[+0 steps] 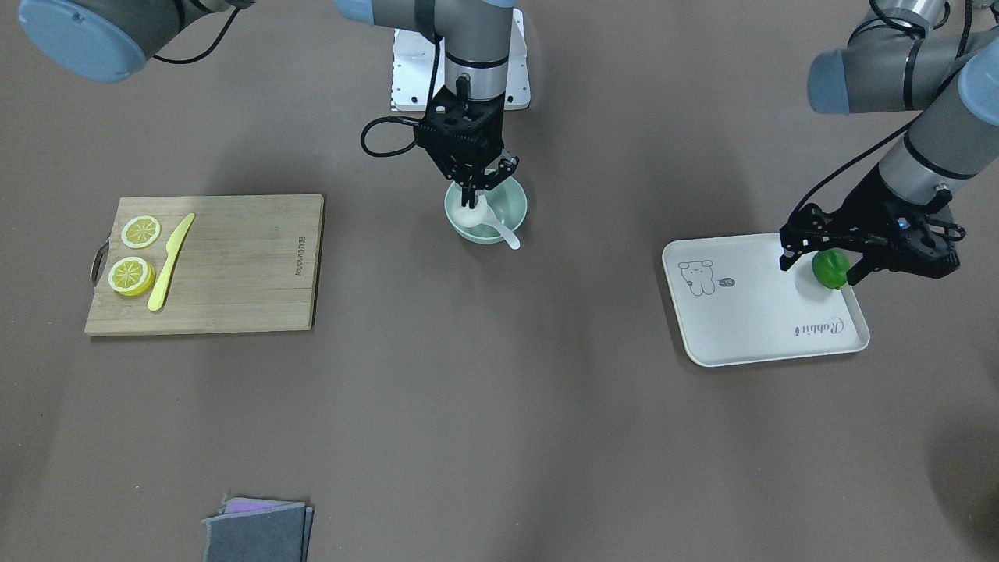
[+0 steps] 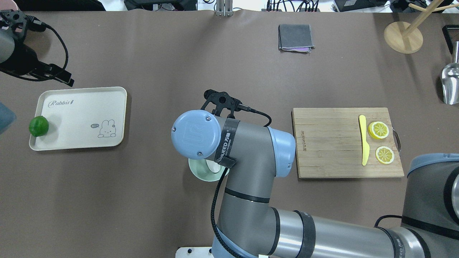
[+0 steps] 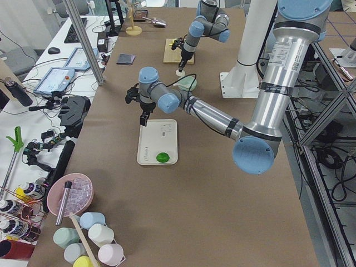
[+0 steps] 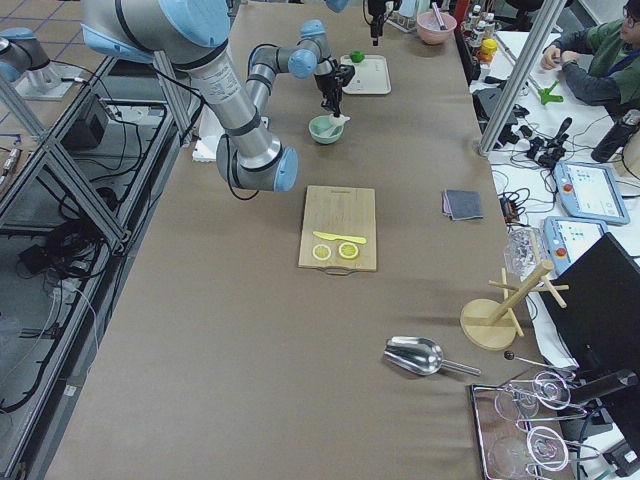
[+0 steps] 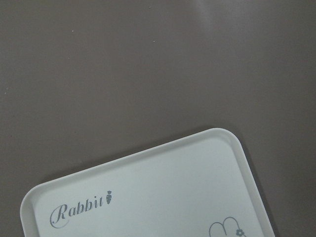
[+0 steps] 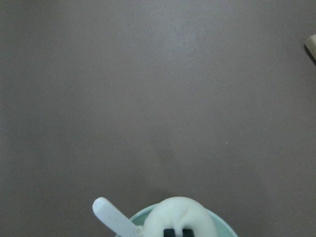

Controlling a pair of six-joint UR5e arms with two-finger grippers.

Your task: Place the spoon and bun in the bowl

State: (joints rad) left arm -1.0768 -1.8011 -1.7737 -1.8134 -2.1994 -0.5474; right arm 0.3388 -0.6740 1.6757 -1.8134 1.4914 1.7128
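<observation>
The pale mint-green bowl (image 1: pixel 517 204) stands at mid table near the robot's base. The white spoon (image 1: pixel 508 236) lies in it, its handle sticking out over the rim; the handle also shows in the right wrist view (image 6: pixel 112 216). My right gripper (image 1: pixel 471 204) points straight down into the bowl and is shut on the white bun (image 1: pixel 471 218), which is held well above the rim. My left gripper (image 1: pixel 819 269) is open and empty, hovering above the tray's corner. Most of the bowl (image 2: pixel 197 172) is hidden under my right arm in the overhead view.
A cream rabbit tray (image 1: pixel 749 328) holds a green round fruit (image 1: pixel 830 268) below my left gripper. A wooden cutting board (image 1: pixel 234 265) carries two lemon slices (image 1: pixel 140 232) and a yellow knife (image 1: pixel 170 261). A folded grey cloth (image 1: pixel 257 531) lies at the table's far edge.
</observation>
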